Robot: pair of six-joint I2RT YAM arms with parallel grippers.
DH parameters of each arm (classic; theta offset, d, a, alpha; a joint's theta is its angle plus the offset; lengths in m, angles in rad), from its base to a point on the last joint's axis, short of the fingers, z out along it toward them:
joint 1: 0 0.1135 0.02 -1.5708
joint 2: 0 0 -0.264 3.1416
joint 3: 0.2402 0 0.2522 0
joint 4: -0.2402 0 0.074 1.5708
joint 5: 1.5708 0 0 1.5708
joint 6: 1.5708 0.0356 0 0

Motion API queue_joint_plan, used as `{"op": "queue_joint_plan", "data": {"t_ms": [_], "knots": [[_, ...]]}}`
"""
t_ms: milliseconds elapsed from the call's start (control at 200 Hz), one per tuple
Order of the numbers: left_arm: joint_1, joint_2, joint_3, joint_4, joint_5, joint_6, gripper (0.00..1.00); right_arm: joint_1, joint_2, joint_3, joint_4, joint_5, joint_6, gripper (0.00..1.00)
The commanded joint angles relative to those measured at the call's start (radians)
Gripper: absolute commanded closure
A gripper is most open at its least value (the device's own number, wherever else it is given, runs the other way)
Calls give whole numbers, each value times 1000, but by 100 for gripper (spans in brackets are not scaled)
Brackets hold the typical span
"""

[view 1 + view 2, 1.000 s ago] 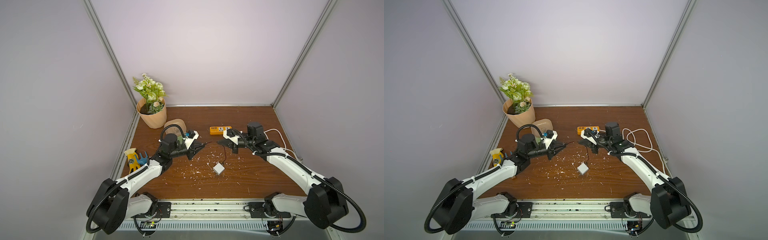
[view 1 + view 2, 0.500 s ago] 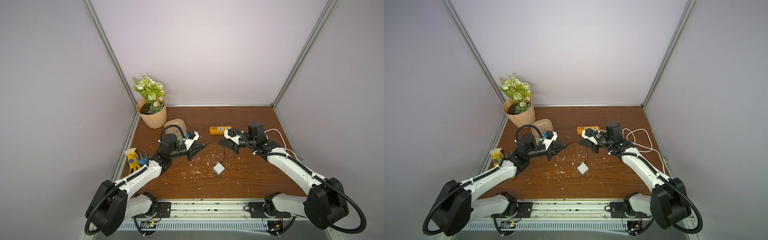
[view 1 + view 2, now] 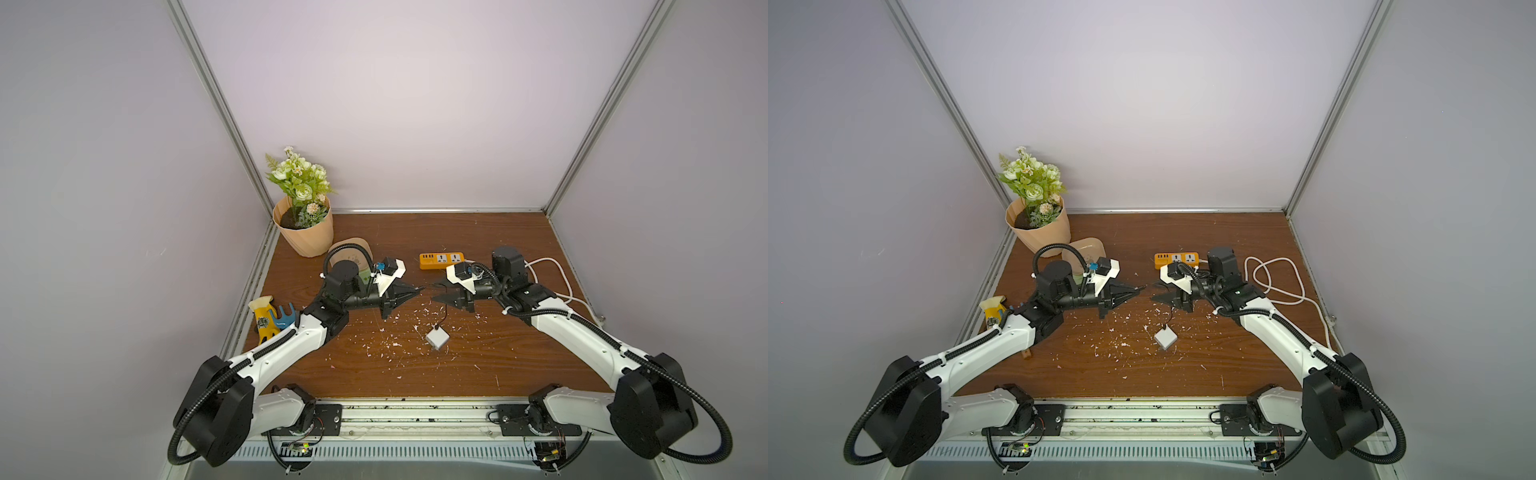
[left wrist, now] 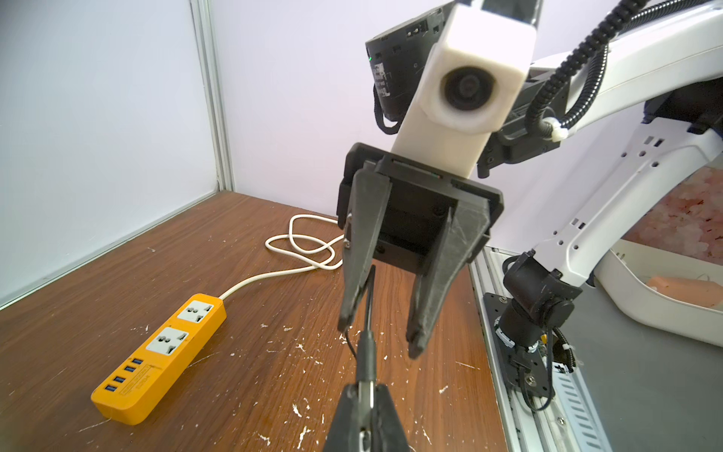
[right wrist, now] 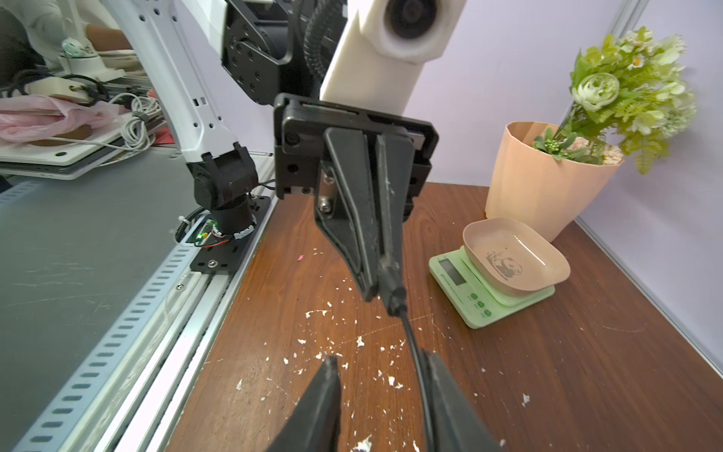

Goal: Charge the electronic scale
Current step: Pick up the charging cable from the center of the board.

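A peach ribbed pot of white and green flowers (image 3: pixel 309 239) stands far left of the orange rectangular power strip (image 3: pixel 441 260), slightly farther back. The electronic scale (image 5: pixel 481 289), a light-green body under a beige panda-printed tray, sits on the brown wooden tabletop (image 3: pixel 498 365) between that pot and the strip, well apart from the strip. In both top views the left arm hides most of it. Left of the strip and nearer the robot's base, the left gripper (image 5: pixel 375 291) is clamped on the black cable plug (image 5: pixel 392 293). The right gripper (image 4: pixel 381 338) faces it tip to tip in front of the strip. Its jaws are parted, and the thin black cable (image 5: pixel 410 341) runs along one finger (image 4: pixel 356 266). The small white cube charger (image 3: pixel 437 337) lies nearer the base than the strip.
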Motion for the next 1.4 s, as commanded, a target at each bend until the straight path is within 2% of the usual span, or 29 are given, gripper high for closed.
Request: {"op": "queue_joint_plan", "data": {"t_ms": [0, 115, 295, 721, 871, 1016, 1396], "knots": [[-13, 13, 26, 17, 27, 1, 92, 4, -2, 32, 40, -54, 15, 63], [-15, 20, 29, 29, 26, -6, 92, 7, -9, 29, 60, -69, 34, 63], [-21, 25, 35, 45, 20, -16, 92, 17, -12, 28, 110, -57, 102, 70], [-41, 27, 45, 47, 5, -14, 92, 28, -8, 23, 145, -24, 144, 71], [-43, 25, 45, 45, 5, -12, 92, 28, -13, 17, 170, -14, 168, 75], [-44, 23, 42, 48, -2, -14, 92, 28, -11, 14, 170, -12, 169, 83], [-47, 15, 40, 55, -7, -17, 92, 28, -4, 17, 141, -22, 147, 80]]}}
